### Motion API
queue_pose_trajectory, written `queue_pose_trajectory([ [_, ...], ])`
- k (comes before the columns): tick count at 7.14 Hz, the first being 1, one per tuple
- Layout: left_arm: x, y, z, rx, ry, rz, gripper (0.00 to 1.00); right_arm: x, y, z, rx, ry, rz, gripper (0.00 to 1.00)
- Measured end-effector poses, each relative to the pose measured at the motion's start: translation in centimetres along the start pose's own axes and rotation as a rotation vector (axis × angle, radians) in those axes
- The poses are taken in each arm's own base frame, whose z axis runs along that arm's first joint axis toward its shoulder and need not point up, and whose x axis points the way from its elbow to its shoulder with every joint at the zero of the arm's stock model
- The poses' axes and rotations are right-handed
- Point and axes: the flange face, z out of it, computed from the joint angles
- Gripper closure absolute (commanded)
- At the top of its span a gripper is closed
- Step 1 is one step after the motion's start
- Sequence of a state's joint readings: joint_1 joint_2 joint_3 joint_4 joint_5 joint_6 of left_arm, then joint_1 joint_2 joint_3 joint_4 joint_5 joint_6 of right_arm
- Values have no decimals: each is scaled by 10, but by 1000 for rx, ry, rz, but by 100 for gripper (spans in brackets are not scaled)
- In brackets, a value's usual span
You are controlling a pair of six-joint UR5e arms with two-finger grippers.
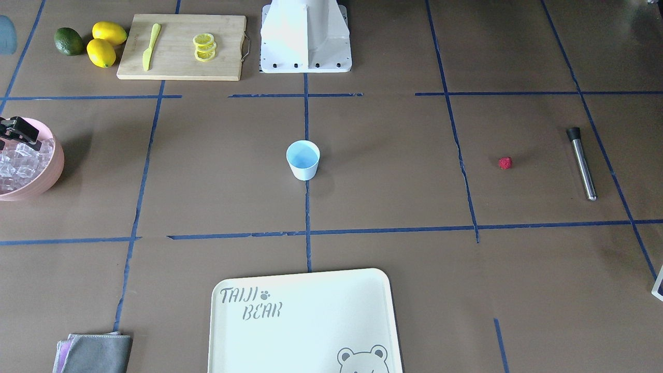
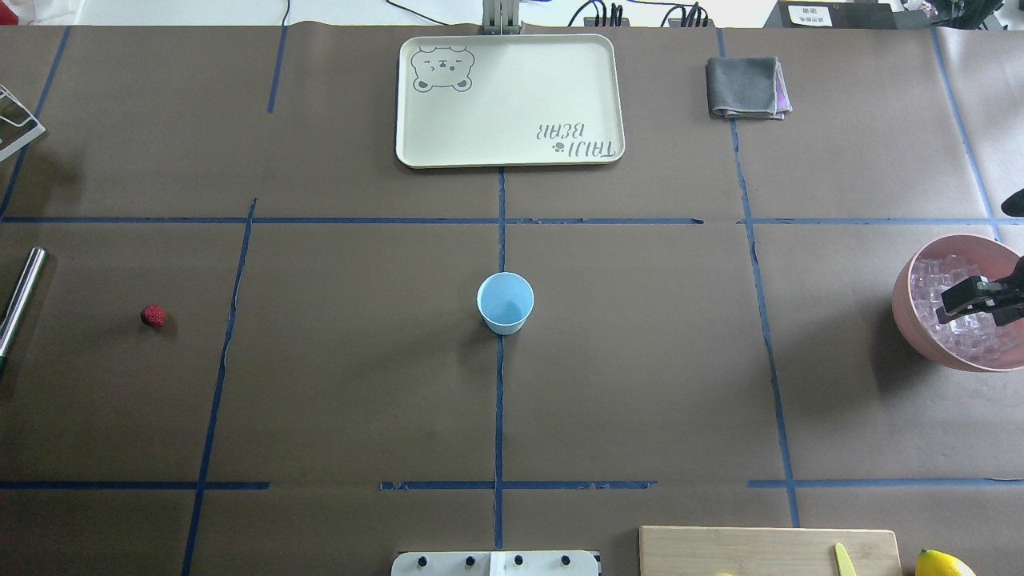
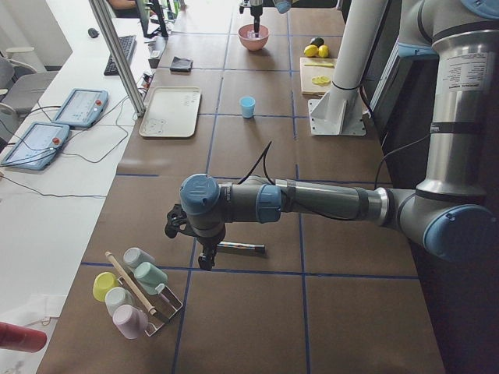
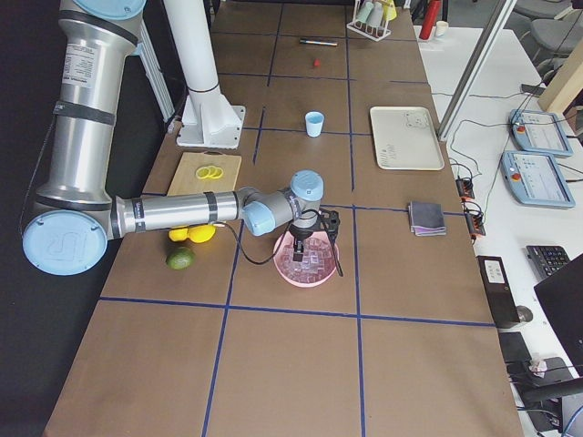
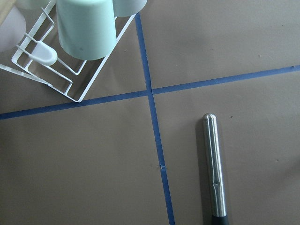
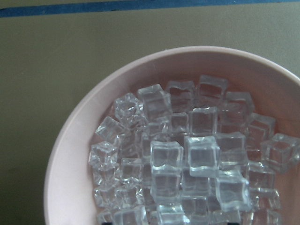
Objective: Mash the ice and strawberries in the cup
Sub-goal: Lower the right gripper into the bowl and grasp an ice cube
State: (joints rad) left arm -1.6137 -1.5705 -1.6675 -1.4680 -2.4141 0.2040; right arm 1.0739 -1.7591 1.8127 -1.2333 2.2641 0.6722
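The light-blue cup (image 2: 506,302) stands upright and looks empty at the table's centre. A tiny red raspberry (image 2: 153,315) lies alone far out on my left side. The ice (image 6: 187,159) fills a pink bowl (image 2: 920,332) at the right edge. My right gripper (image 2: 964,302) hangs just above the ice in that bowl, and its fingers look spread and open with nothing between them. My left gripper (image 3: 201,261) shows only in the exterior left view, hovering over a steel muddler (image 5: 214,168); I cannot tell if it is open or shut.
A cream tray (image 2: 512,152) lies at the far middle, with a folded grey cloth (image 2: 746,88) to its right. A cutting board (image 1: 181,67) bears lemon slices and a yellow knife, beside lemons (image 1: 103,44). A wire rack of cups (image 5: 70,61) stands near the muddler.
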Motion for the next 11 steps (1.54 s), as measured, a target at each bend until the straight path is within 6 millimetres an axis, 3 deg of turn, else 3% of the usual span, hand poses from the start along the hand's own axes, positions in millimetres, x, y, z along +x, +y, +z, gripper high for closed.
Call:
queue_pose_trajectory([
  [1,0,0,0,0,-1,0,0,1,1,6,-11,5,0,33],
  [2,0,0,0,0,-1,0,0,1,1,10,-18,9,0,49],
  [3,0,0,0,0,-1,0,0,1,1,11,-20,10,-1,78],
  [4,0,-1,0,1,-1,0,0,0,1,10,-19,9,-2,93],
  [5,0,-1,0,1,-1,0,0,-1,1,9,-18,4,-4,99],
  [7,1,-1,-1,2,-1,-4,0,-1,1,4,-14,-6,-6,100],
  [8,2,-2,-2,4,-1,-15,0,0,2,-7,3,-16,-1,100],
  [11,5,-3,-5,10,-2,-25,0,-15,9,-82,83,-128,4,100],
])
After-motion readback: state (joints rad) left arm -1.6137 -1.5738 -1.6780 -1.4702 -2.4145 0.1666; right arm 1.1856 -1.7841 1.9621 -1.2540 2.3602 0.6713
